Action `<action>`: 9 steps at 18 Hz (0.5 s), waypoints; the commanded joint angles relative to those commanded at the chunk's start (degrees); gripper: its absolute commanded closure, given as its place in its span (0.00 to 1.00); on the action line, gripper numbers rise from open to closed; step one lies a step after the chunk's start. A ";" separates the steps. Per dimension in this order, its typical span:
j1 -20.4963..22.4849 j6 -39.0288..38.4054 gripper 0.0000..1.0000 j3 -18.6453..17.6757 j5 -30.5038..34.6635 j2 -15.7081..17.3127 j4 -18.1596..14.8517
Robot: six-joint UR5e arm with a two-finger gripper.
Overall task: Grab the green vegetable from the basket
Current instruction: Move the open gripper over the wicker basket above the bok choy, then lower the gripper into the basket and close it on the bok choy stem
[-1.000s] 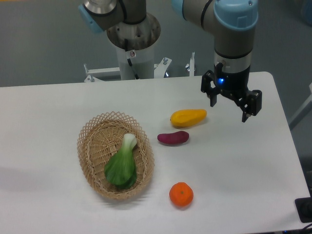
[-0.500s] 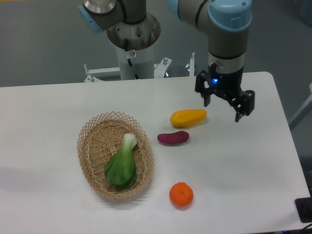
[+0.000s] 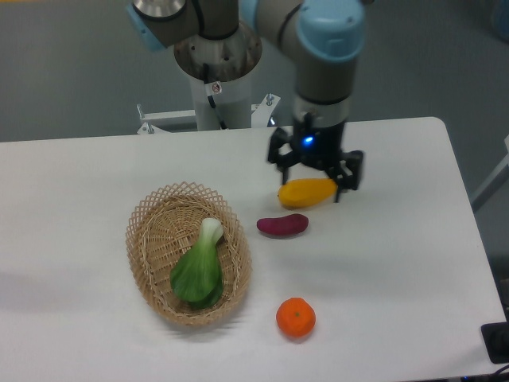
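This looks like a robotics lab. A plain white bench (image 3: 398, 263) with rounded corners sits on a grey floor (image 3: 71, 72), and an industrial arm (image 3: 322, 56) with pale blue joint caps rises from a metal pedestal (image 3: 216, 79) bolted behind it. On the bench lies a staged spread of toy food: a woven basket (image 3: 151, 231) holding a green vegetable (image 3: 199, 267), a yellow piece (image 3: 306, 192), a purple piece (image 3: 282, 225) and an orange (image 3: 296, 317). Nothing homely here, just bare test surfaces.
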 joint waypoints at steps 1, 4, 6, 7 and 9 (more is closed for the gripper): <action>-0.97 0.00 0.00 -1.49 -0.35 -0.26 0.36; -5.28 -1.05 0.00 -3.96 0.17 -2.98 2.20; -6.77 -1.84 0.00 -4.67 0.09 -3.86 3.17; -7.91 -2.19 0.00 -4.85 0.17 -5.17 4.04; -8.62 -2.99 0.00 -5.55 0.35 -6.85 5.97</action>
